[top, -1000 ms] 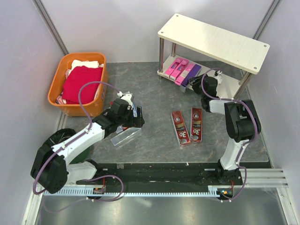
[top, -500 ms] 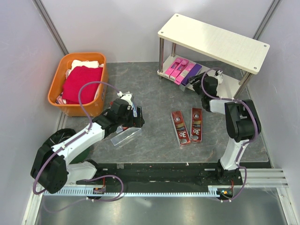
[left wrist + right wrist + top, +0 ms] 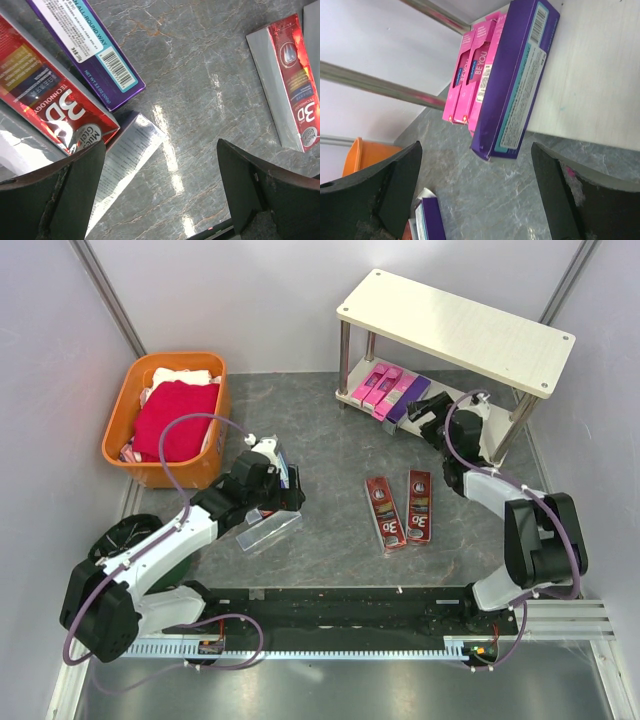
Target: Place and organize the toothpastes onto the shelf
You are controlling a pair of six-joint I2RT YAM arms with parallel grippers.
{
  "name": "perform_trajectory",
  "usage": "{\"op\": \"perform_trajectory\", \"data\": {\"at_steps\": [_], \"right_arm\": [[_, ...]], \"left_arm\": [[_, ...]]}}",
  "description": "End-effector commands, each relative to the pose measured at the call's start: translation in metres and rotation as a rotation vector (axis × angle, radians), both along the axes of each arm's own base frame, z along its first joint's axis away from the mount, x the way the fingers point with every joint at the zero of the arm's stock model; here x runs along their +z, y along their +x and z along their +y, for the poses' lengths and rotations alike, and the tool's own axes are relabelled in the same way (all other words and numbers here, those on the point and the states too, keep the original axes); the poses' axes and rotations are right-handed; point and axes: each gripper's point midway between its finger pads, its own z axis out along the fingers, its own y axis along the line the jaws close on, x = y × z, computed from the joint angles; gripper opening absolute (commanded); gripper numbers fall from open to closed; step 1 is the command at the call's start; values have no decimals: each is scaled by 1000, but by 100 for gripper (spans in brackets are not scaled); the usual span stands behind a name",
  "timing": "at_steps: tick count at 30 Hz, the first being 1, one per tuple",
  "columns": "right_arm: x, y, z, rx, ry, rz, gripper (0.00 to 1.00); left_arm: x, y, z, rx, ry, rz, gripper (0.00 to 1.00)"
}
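With right claw (image 3: 430,420) spread wide and empty just off the shelf (image 3: 460,330), back straight out, minding the leg (image 3: 510,425). Then nudge purple carton (image 3: 517,85), flat on the lower board against the pink ones (image 3: 475,75), in flush, near end seemingly overhanging. Left claw (image 3: 285,488) likewise agape, empty, over cartons (image 3: 80,45) near the basket (image 3: 130,430). Two red cartons (image 3: 385,512) loose mid-bench, nothing in the way

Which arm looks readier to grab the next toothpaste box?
Left, probably. The left gripper hangs with jaws open right above a purple carton, a red carton and a silver carton. The right gripper, also open, is at the shelf by the shelved purple carton, away from the loose ones.
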Motion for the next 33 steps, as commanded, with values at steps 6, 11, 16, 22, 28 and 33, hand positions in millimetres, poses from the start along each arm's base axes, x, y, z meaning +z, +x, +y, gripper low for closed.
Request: {"op": "perform_trajectory", "data": {"at_steps": [6,11,16,22,28,33], "right_arm": [[13,-42,12,114,-16,-3,98],[6,-62,22,167,-34,27,98],[3,-80,36,218,-26,27,98],[0,-97,52,273,-32,33,98],[-5,-109,52,287,-42,44,98],[-11,-113,52,294,-48,58,98]], "left_arm": [[10,7,14,77,44,-10,100],[5,13,20,98,96,1,100],[-6,34,18,155,129,24,100],[-9,80,10,229,114,40,100],[-28,122,19,293,126,102,99],[-44,144,22,305,137,137,98]]}}
